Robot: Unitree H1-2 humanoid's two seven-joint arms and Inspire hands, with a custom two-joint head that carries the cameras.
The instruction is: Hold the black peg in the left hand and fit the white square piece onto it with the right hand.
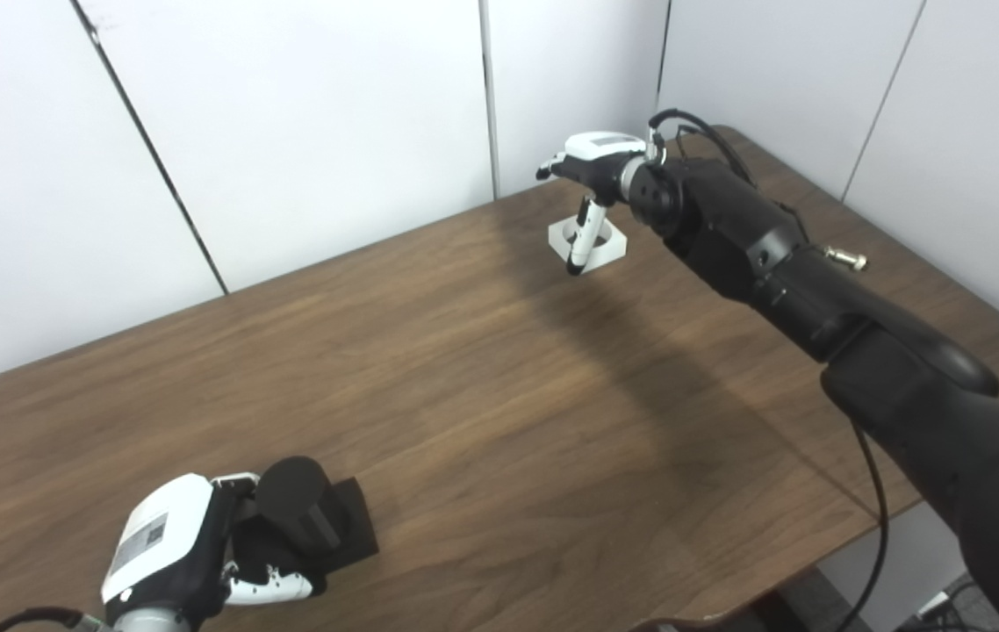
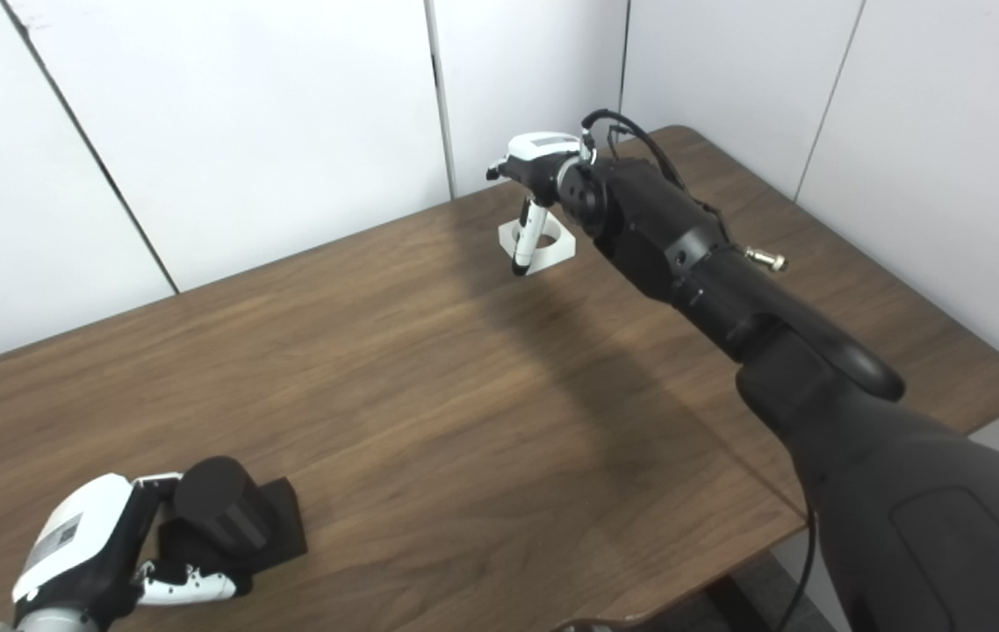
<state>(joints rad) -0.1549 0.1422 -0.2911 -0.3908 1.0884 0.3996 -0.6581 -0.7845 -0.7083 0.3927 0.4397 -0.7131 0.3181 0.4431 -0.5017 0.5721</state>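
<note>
**Left hand on the peg, right hand over the white piece at the far side**

Left hand (image 1: 175, 549): at the near left of the table, arm entering from the bottom left corner. Fingers and thumb are wrapped around the black peg (image 1: 298, 502); the thumb crosses in front of the peg low down, the fingers curl in from the left side. The peg is a short black cylinder standing on a flat black square base (image 1: 357, 524), and that base lies on the table top, its right corner sticking out clear of the hand. The peg leans slightly toward the far side in both views; I cannot tell whether the base is lifted at all.

Right hand (image 1: 598, 167): stretched out to the far side of the table, right of centre, at the end of the long black arm (image 1: 780, 263) that comes in from the bottom right. It hangs above the white square piece (image 1: 588, 241). The fingers (image 1: 580, 241) point down, apart, one tip reaching into or in front of the round hole of the piece. Whether any finger touches the piece cannot be told; no grasp is visible.

White square piece: flat on the brown wooden table (image 1: 482, 395), near the far edge, well apart from the peg.

White wall panels (image 1: 306, 132) stand behind the table; a dark cable (image 1: 875, 527) hangs under the right arm
</note>
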